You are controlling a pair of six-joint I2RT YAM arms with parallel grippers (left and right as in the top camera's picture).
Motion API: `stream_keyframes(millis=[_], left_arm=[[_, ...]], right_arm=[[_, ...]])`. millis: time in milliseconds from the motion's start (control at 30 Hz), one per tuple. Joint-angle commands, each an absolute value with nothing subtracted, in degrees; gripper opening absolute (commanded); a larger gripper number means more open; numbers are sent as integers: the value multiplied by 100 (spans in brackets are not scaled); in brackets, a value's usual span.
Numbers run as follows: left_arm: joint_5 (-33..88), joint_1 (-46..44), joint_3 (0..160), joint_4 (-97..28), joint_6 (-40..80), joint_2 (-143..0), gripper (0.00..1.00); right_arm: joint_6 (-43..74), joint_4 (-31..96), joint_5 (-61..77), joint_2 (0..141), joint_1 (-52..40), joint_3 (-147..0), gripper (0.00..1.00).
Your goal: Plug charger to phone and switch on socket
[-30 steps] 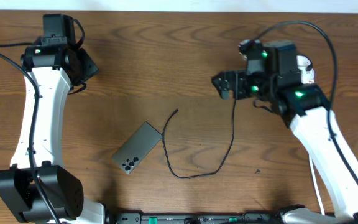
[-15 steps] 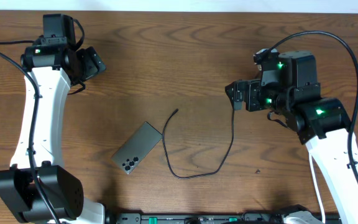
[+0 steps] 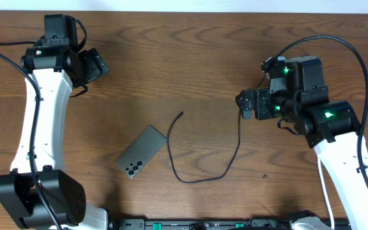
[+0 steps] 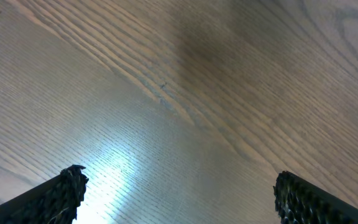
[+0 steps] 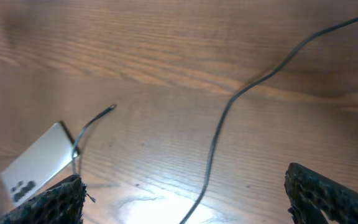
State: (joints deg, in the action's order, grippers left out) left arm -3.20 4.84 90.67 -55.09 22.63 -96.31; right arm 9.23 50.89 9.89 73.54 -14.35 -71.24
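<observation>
The phone (image 3: 141, 152) lies flat on the wooden counter (image 3: 171, 57), towards the near edge and left of the middle. Its grey back faces up, and the cluster of lenses is at its near-left end. It sits at a slant, with its far-right corner pointing towards the cable (image 3: 237, 144).

The thin black cable lies loose on the counter just to the right of the phone. Its small tip (image 3: 181, 114) rests a little beyond the phone's far-right corner, close to it but apart. From the tip the cable runs towards the near edge, bends round in a wide loop, and climbs to the right arm (image 3: 337, 140), where it passes under the right jaws and runs on towards the far right.

The right jaws are released and spread wide above the counter. In the right wrist view the cable passes between them, and they grip nothing.

The left arm (image 3: 43, 108) reaches to the far-left part of the counter, well apart from the phone. The left jaws are released too, spread wide over bare wood.
</observation>
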Motion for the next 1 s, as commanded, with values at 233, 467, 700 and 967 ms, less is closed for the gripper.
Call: stream_keyframes(millis=[233, 467, 700, 967], left_arm=[[-410, 508, 9196, -5518, 2211, -9559, 98], [-412, 508, 9196, -5520, 2211, -9559, 98], [-410, 508, 9196, -5518, 2211, -9559, 98], [-412, 508, 9196, -5518, 2211, -9559, 98]], right_arm=[[12, 3291, 360, 6302, -1096, -5937, 99], [-58, 1769, 755, 4394, -322, -3870, 99], [-670, 972, 742, 2475, -110, -2051, 99], [-910, 607, 611, 1013, -117, -585, 99]])
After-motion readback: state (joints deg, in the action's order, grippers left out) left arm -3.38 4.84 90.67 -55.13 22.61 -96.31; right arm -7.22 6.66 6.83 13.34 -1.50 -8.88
